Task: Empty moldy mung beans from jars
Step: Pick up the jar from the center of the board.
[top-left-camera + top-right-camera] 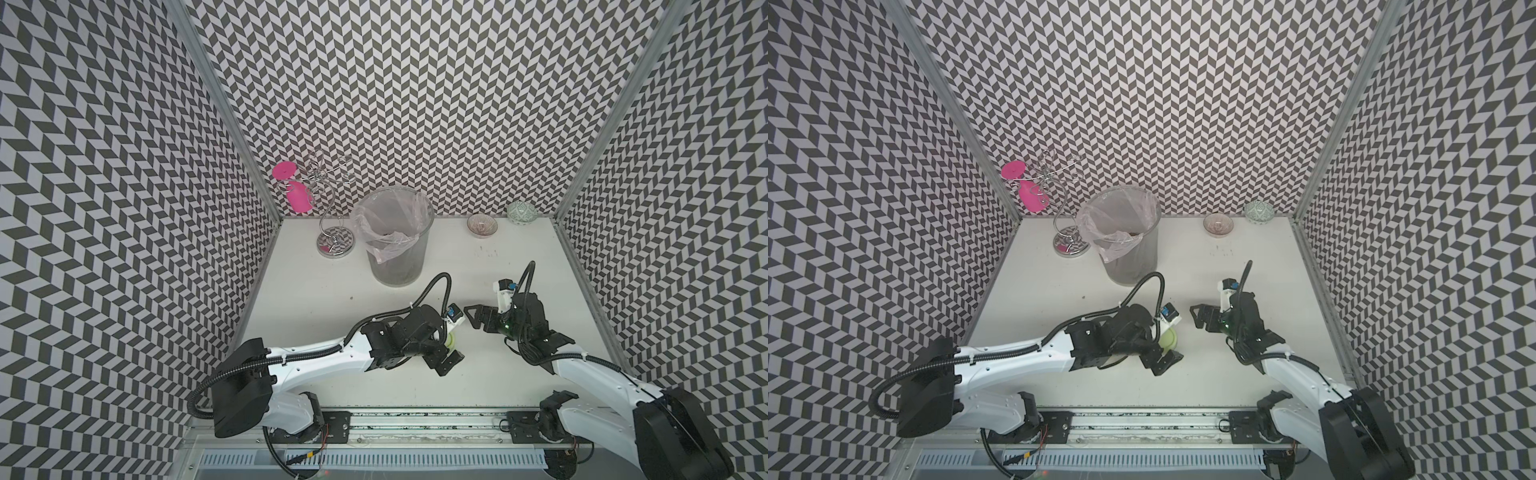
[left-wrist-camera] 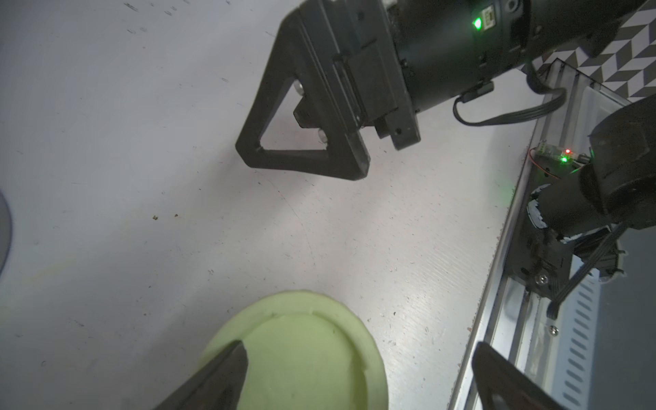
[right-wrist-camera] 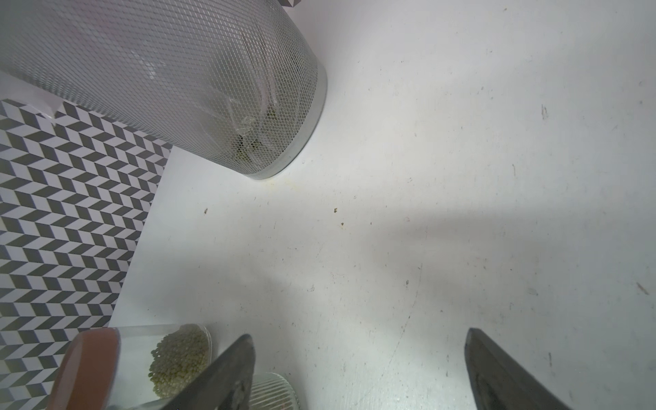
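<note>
Reaching in from the near edge of the table [image 1: 457, 395], the two arms pointed at each other near its middle. The left gripper [image 2: 360, 343] stood wide open and held nothing; one finger [image 2: 216, 380] hung over the green lid [image 2: 301, 358], the other well clear of it, and whether a jar sat under that lid I could not tell. The right gripper [image 3: 359, 335] faced it, jaws also spread, with only bare table between them. Its wrist camera caught a jar [image 3: 135, 355] just beside one finger, brown lid [image 3: 85, 365] on, beans [image 3: 177, 358] heaped inside the glass. Farther back stood the mesh bin [image 1: 395, 266] with a clear liner [image 1: 388, 247] and some greenish bits [image 3: 248, 149] at its bottom. Against the back wall sat a pinkish bowl [image 1: 482, 226] and a green bowl [image 1: 521, 212], and in the left corner a wire stand [image 1: 332, 245] carried a pink goblet [image 1: 299, 199].
</note>
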Available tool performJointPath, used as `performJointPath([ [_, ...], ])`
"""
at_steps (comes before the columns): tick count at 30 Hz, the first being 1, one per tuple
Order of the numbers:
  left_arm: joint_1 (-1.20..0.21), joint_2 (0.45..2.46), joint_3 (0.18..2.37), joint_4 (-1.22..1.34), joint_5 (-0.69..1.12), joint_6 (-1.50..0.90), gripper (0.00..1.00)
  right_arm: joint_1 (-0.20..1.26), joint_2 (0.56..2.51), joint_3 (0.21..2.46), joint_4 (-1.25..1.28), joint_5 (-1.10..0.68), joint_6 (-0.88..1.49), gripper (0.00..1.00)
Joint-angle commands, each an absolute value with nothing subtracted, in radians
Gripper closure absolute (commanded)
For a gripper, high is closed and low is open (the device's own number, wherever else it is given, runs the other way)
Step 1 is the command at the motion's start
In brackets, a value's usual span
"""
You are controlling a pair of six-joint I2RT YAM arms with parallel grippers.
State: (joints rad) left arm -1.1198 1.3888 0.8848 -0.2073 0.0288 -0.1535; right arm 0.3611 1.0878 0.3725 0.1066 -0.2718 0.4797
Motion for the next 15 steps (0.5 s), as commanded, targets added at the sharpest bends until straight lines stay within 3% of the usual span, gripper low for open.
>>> performJointPath([
  [1,-1.140,1.401,0.907,-0.217,-0.073,-0.154,0.00,0.357,1.104,0.369,0.167,-0.310,0.478,0.10],
  [6,-1.182,1.379,0.932,-0.241,-0.218,-0.154,0.00,0.357,1.132,0.362,0.212,-0.363,0.468,0.09],
  [8,-1.182,1.362,0.919,-0.230,-0.273,-0.167,0.00,0.357,1.151,0.364,0.228,-0.385,0.467,0.02],
  [15,-1.148,1.333,0.891,-0.216,-0.250,-0.174,0.00,0.359,1.160,0.364,0.248,-0.407,0.453,0.01],
])
